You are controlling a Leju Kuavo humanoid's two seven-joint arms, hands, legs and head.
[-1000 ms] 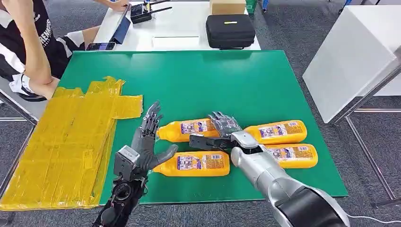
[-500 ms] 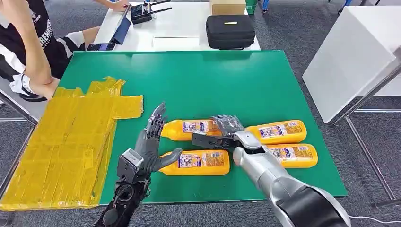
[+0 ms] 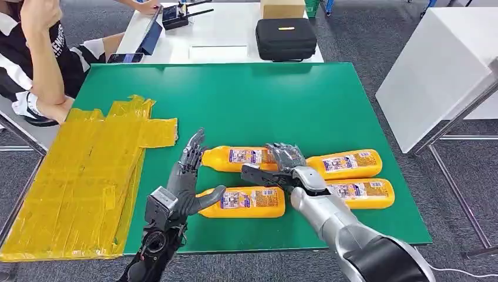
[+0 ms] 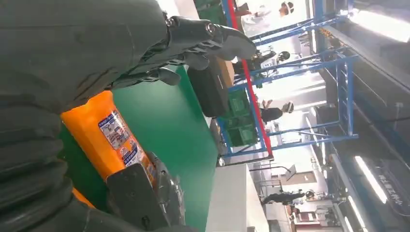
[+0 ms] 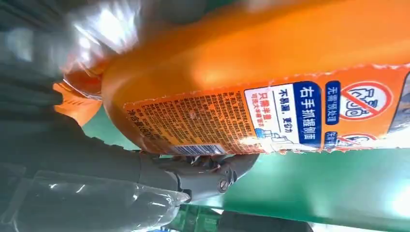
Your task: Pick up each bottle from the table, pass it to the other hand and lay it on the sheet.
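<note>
Four orange bottles lie on the green table (image 3: 329, 100) in the lower middle of the head view, long axes running left to right. The right hand (image 3: 281, 166) grips the rear-left bottle (image 3: 238, 157) by its base end, fingers over the top and thumb under, as the right wrist view also shows, its cap pointing toward the left of the frame. The left hand (image 3: 187, 179) stands just beside that cap, palm turned to it, fingers straight and apart, holding nothing. It is the nearer hand for the pass; the yellow sheet (image 3: 82, 176) lies farther left. Since the earlier frames the gripped bottle has shifted slightly rightward, and the left hand has followed it. The front-left bottle (image 3: 244, 202) rests below.
</note>
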